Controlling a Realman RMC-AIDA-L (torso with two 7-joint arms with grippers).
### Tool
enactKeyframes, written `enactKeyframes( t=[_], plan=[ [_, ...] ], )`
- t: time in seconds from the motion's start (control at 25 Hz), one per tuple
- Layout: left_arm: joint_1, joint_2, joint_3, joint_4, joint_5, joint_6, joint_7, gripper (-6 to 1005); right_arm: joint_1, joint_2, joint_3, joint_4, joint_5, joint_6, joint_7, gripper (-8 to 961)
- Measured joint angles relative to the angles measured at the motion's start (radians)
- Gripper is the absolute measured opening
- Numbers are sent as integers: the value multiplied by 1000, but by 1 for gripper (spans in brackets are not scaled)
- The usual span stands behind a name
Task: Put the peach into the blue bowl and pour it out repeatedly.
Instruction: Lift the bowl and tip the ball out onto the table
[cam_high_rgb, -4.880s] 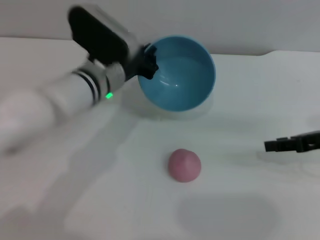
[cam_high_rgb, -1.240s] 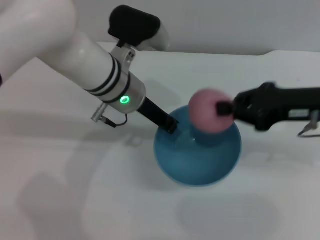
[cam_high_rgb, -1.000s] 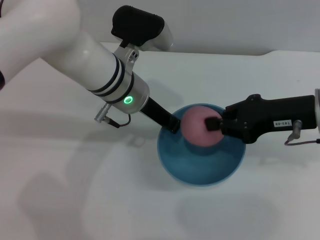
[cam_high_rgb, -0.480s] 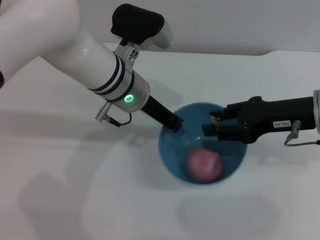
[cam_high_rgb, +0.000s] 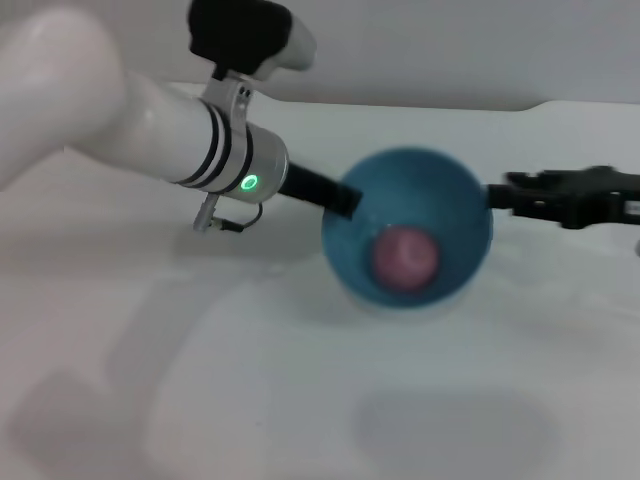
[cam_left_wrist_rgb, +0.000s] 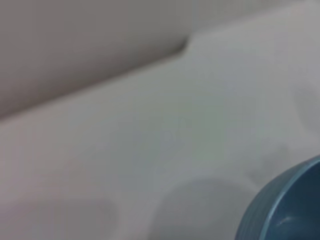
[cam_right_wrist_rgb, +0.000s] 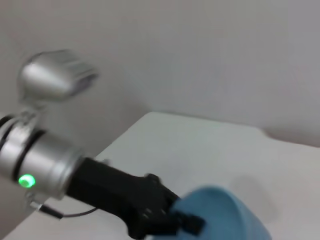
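Note:
The blue bowl (cam_high_rgb: 440, 195) is held tilted, its opening facing me, a little above the white table. The pink peach (cam_high_rgb: 405, 257) lies inside it near the lower wall. My left gripper (cam_high_rgb: 348, 202) is shut on the bowl's left rim. My right gripper (cam_high_rgb: 500, 195) is open and empty, just right of the bowl's rim and apart from it. The left wrist view shows only a piece of the bowl's outer wall (cam_left_wrist_rgb: 285, 210), rim and inside. The right wrist view shows the bowl (cam_right_wrist_rgb: 225, 215) and the left gripper (cam_right_wrist_rgb: 182, 220) clamped on its rim.
The white table (cam_high_rgb: 300, 400) spreads in front of and below the bowl. Its back edge meets a grey wall (cam_high_rgb: 450, 50), with a step in the edge at the far right. The left arm (cam_high_rgb: 150, 130) reaches across the upper left.
The right gripper let the peach drop into the bowl and drew back to the right. The left gripper has lifted and tilted the bowl with the peach inside.

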Motion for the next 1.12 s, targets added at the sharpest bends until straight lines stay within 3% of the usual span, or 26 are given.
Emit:
enactKeyframes(
  t=[0.2, 0.44, 0.48, 0.52, 0.72, 1.12],
  plan=[
    [169, 4, 100, 100, -6, -354, 5, -1, -59, -3, 156, 45, -19, -10, 2, 466],
    [254, 5, 187, 117, 2, -641, 75, -1, -88, -3, 314, 53, -196, -50, 75, 470],
    [279, 4, 260, 112, 3, -786, 124, -1, -93, -3, 343, 54, -262, -57, 103, 471],
    [279, 4, 260, 112, 3, -786, 124, -1, -93, -3, 343, 54, -262, -57, 103, 472],
    [307, -4, 448, 88, 4, -1060, 328, -1, -107, -3, 392, 55, -315, -72, 128, 475],
    [282, -12, 762, -20, -9, -1448, 721, 0, -103, -2, 414, 55, -316, -96, 129, 483]
  ],
)
